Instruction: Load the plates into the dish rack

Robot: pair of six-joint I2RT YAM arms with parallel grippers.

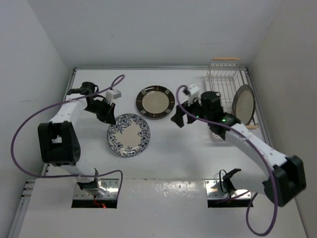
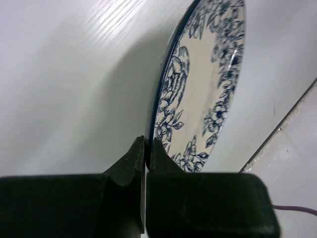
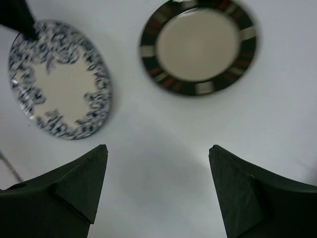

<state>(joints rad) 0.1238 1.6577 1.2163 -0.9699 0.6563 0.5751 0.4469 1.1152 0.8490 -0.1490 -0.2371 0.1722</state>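
Observation:
The blue floral plate [image 1: 129, 134] is tilted up off the table at left centre. My left gripper [image 1: 110, 118] is shut on its far-left rim; in the left wrist view the fingers [image 2: 146, 148] pinch the plate's edge [image 2: 198, 94]. The cream plate with a dark light-marked rim [image 1: 155, 102] lies flat behind it and shows in the right wrist view [image 3: 198, 45], beside the floral plate [image 3: 59, 79]. My right gripper [image 1: 179, 119] is open and empty above the table, right of both plates [image 3: 157, 151]. The plain dark-rimmed plate [image 1: 243, 103] stands on edge in the dish rack [image 1: 223, 79].
A small white camera is mounted on my left wrist at the back left. The white walls close in the table on the left, back and right. The dish rack stands against the right wall.

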